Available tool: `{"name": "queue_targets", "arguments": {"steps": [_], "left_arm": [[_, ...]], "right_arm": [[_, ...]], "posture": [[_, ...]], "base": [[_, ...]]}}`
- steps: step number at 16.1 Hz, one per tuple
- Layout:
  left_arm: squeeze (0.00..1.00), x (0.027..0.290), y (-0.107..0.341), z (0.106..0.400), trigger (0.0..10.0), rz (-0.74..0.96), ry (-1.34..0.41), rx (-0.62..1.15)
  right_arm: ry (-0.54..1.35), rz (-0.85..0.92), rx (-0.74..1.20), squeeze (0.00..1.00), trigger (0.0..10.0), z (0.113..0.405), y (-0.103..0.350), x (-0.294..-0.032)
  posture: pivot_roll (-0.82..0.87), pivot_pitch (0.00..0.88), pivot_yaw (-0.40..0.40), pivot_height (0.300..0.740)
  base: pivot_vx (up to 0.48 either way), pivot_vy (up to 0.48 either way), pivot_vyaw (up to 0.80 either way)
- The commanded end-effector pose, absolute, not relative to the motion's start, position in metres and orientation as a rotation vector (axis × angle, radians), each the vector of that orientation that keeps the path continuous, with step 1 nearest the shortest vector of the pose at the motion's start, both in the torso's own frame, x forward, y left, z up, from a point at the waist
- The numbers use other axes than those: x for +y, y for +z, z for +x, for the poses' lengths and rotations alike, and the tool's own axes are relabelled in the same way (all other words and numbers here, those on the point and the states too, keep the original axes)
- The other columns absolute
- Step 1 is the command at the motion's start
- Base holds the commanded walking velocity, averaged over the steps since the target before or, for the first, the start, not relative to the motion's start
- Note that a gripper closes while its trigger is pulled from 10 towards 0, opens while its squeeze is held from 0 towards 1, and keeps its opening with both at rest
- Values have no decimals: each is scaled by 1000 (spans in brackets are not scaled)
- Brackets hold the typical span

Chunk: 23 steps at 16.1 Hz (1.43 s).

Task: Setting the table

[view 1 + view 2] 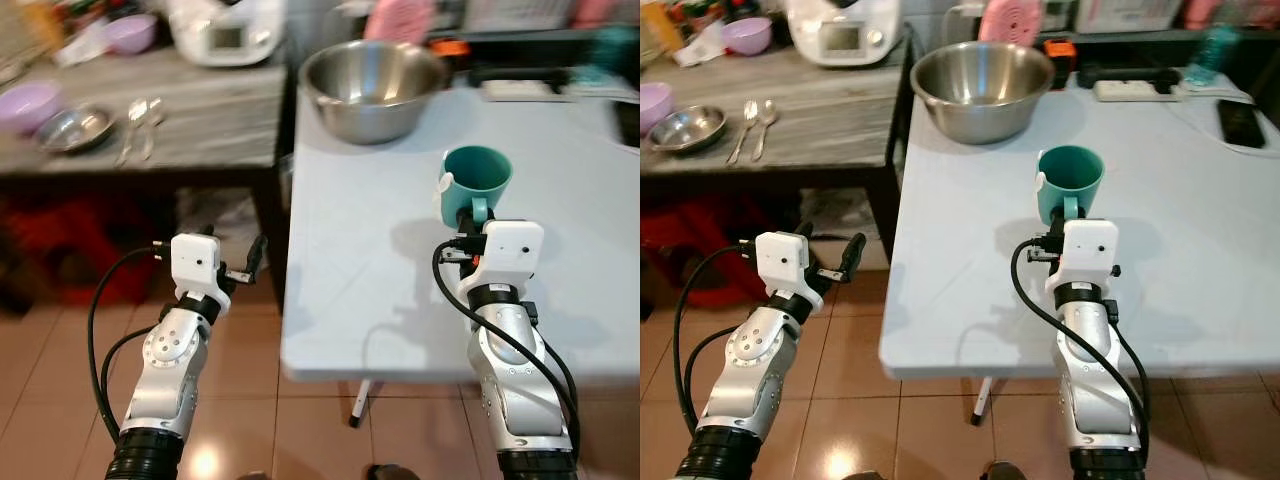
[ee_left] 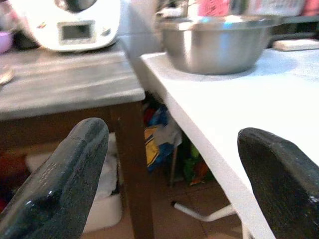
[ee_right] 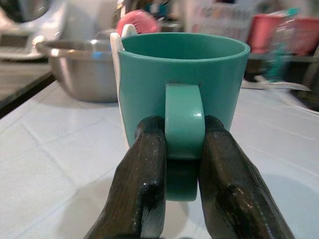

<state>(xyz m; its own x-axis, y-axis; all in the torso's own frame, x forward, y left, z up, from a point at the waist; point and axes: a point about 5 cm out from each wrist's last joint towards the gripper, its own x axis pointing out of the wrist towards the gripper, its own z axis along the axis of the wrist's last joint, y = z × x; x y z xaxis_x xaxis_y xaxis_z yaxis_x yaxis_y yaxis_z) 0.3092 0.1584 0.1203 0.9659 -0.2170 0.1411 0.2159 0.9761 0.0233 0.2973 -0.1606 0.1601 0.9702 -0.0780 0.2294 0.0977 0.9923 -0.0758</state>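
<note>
Ahead of our right gripper (image 1: pixel 1064 208), clamped on the teal mug (image 1: pixel 1070 180), bare white table (image 1: pixel 1200 230) lies open; the steel bowl (image 1: pixel 982 88) blocks the far corner. Our spread left gripper (image 1: pixel 252 258) hangs beside the wooden side table (image 1: pixel 170 110).

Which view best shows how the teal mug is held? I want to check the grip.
The right wrist view: the right hand has its two black fingers shut on the handle of the teal mug, seen close up. Both eye views show the mug from above over the white table, with the wrist body hiding the fingers.
</note>
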Motion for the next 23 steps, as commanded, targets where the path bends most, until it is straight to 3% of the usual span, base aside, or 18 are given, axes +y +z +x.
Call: {"name": "queue_targets", "arguments": {"steps": [1,4,16,23], "left_arm": [[0,167,116,308,10000,26,-195,-128],[0,167,116,308,10000,27,-193,-128],[0,174,113,304,10000,36,-133,-128],[0,169,112,305,10000,38,-108,-122]], "right_arm": [[-75,-78,-235,0,10000,295,159,-157],[-80,-80,-229,0,10000,293,156,-159],[-44,-101,-221,0,10000,288,148,-157],[-49,-90,-216,0,10000,288,145,-156]], "posture": [[-119,113,83,740],[-123,112,86,740],[-109,107,79,740],[-111,89,85,740]], "base": [[0,480,-800],[0,480,-677],[0,480,0],[0,480,678]]}}
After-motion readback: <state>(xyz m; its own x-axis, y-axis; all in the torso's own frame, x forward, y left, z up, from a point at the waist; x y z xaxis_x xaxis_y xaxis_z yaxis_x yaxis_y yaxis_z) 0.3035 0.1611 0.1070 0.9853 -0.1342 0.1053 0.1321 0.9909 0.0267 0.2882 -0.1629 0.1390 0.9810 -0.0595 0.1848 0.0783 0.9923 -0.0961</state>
